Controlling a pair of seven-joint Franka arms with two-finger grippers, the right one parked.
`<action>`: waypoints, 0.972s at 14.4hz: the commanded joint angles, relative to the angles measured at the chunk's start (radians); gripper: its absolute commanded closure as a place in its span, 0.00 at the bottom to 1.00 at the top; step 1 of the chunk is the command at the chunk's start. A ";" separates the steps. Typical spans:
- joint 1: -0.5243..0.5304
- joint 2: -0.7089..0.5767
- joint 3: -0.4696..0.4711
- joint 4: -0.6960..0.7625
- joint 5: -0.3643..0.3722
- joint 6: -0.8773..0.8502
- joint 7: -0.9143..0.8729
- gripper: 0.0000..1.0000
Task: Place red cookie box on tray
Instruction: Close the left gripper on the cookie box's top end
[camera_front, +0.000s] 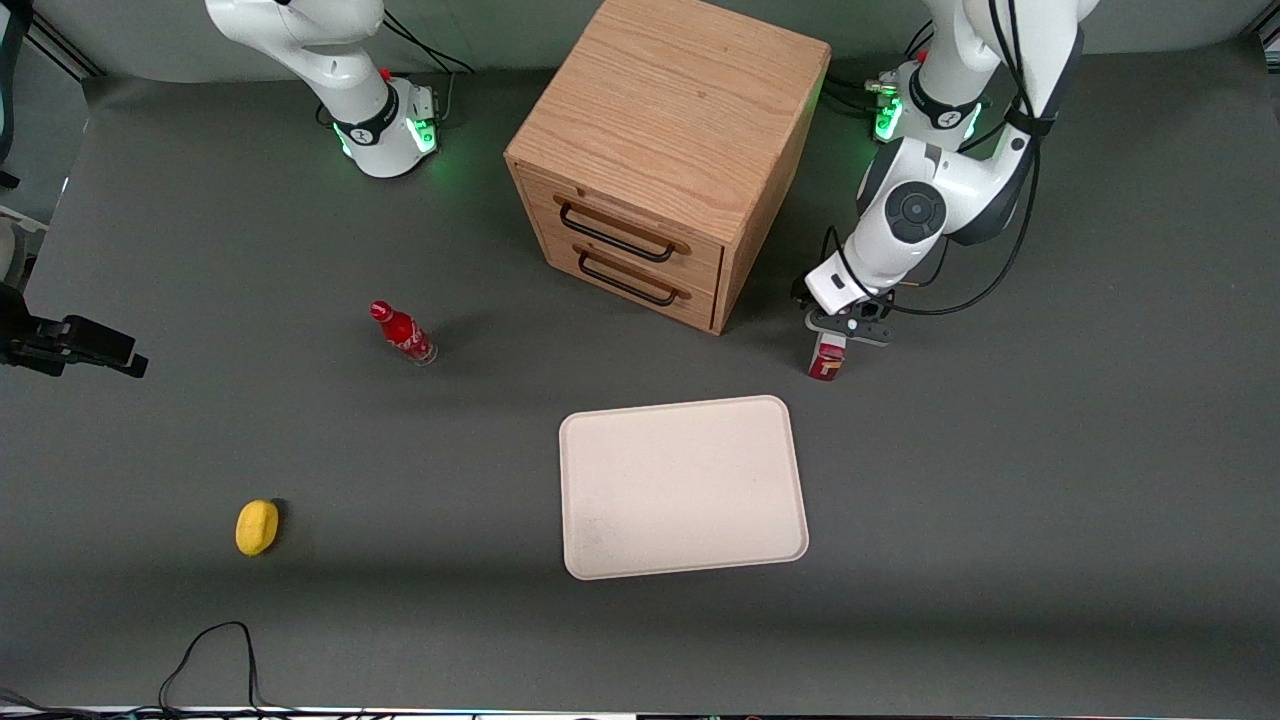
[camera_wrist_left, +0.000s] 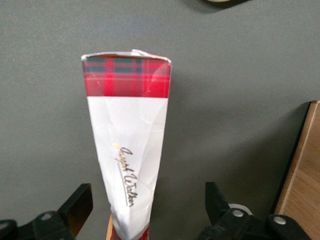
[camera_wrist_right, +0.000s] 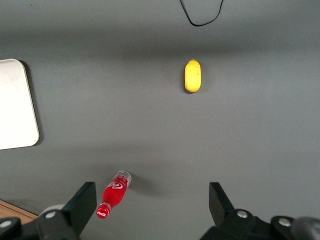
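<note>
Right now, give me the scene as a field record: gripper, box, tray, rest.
gripper: left arm's gripper beside the wooden drawer cabinet, fingers open, either side of the box, not touching
red cookie box: stands on end on the table, between the fingers
tray: nothing on it, nearer the front camera than the box
others: small red bottle, yellow lemon

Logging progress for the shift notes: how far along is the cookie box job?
Early stage. The tray holds nothing yet. The gripper sits over the red cookie box, which stands between its open fingers beside the wooden cabinet; no closed grasp shows. Left: grip, lift, carry to the tray, release.
</note>
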 joint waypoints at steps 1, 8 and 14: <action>-0.012 -0.022 0.007 -0.010 0.007 -0.001 0.012 0.22; -0.006 -0.033 0.009 -0.009 0.006 -0.007 0.035 1.00; -0.005 -0.060 0.016 0.005 0.006 -0.037 0.039 1.00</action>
